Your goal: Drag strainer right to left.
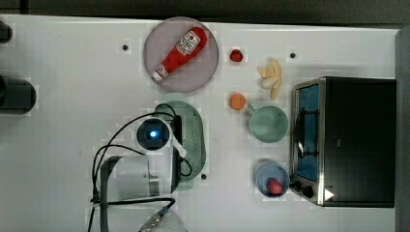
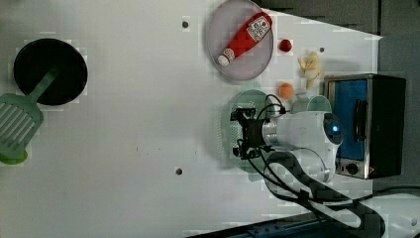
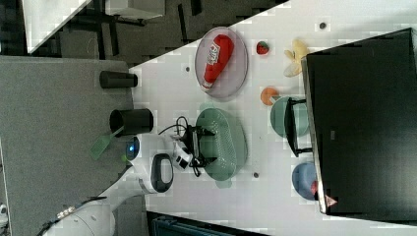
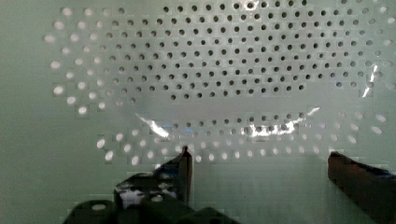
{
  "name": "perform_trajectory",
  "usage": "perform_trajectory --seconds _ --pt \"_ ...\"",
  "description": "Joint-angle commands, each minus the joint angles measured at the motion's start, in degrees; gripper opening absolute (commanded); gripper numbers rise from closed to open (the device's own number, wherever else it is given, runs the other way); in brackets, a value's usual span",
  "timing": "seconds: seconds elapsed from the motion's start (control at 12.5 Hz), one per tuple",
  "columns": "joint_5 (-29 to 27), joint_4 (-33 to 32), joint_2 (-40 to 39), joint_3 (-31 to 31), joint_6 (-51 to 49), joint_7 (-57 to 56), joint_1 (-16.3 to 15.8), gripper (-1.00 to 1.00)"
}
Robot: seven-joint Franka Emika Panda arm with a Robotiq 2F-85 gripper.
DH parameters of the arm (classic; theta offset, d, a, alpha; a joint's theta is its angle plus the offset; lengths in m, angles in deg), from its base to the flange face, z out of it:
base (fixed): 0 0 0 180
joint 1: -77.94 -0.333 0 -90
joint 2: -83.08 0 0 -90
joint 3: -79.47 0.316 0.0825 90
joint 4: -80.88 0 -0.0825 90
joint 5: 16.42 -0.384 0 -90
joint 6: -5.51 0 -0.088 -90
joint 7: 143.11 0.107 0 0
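My claw (image 4: 259, 161) hangs right over the strainer (image 1: 193, 133), fingers spread wide apart and gripping nothing; the wrist view shows its perforated floor close beneath me. The strainer sits mid-surface (image 1: 72, 145), between the plate (image 1: 167, 82) with the ketchup bottle (image 1: 181, 52) and the surface's near edge, with the mug (image 1: 268, 124) at the top view's right. Its long axis runs up-down in the top view, so I judge the drag goes broadside, toward the top view's left, with me planted inside the bowl.
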Motion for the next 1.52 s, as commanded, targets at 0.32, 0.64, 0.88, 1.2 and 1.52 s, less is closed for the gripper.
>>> perform_trajectory --seconds 0.32,0.64,0.88,1.2,1.52 --pt "-5.3 6.3 -2.8 0.4 -2.0 5.2 -8.1 1.00" --pt "-6.0 11.3 -5.8 0.4 -2.2 12.6 -12.2 1.00" --pt "-6.1 15.2 -8.5 0.4 -2.5 13.9 -15.0 1.00" --pt "-6.5 19.4 -11.6 0.4 -2.7 15.3 -18.1 1.00" --pt "-6.8 24.0 -13.3 0.5 -4.6 19.3 -21.4 1.00"
